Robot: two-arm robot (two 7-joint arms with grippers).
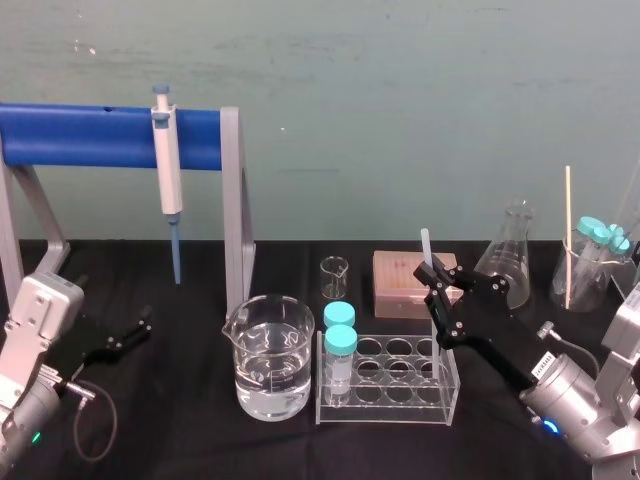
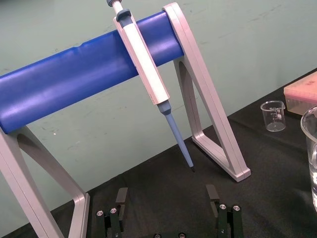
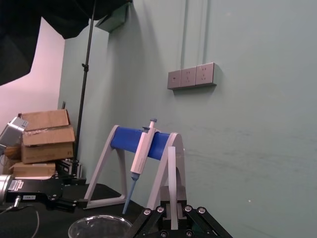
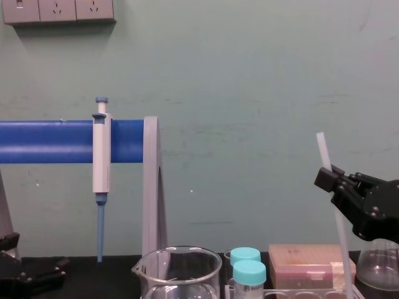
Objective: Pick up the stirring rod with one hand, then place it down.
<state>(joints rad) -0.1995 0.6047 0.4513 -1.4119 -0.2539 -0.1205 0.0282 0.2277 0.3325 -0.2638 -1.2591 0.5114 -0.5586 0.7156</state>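
The stirring rod (image 1: 425, 245) is a thin translucent white stick, nearly upright, with my right gripper (image 1: 436, 277) shut on it a little below its top. It stands over the right end of the clear tube rack (image 1: 437, 402). In the chest view the stirring rod (image 4: 323, 149) rises above the right gripper (image 4: 331, 179) and runs down in front of the pink box. Whether its lower end touches anything I cannot tell. The right wrist view has the stirring rod (image 3: 172, 183) between the fingers (image 3: 151, 216). My left gripper (image 1: 122, 338) rests open at the table's left, also in the left wrist view (image 2: 166, 198).
A water beaker (image 1: 268, 355) stands left of the rack, which holds two blue-capped tubes (image 1: 340, 345). Behind are a small beaker (image 1: 334, 277), a pink box (image 1: 405, 283) and a flask (image 1: 512, 250). A pipette (image 1: 168, 170) hangs on the blue stand (image 1: 90, 137). Jars (image 1: 592, 262) sit far right.
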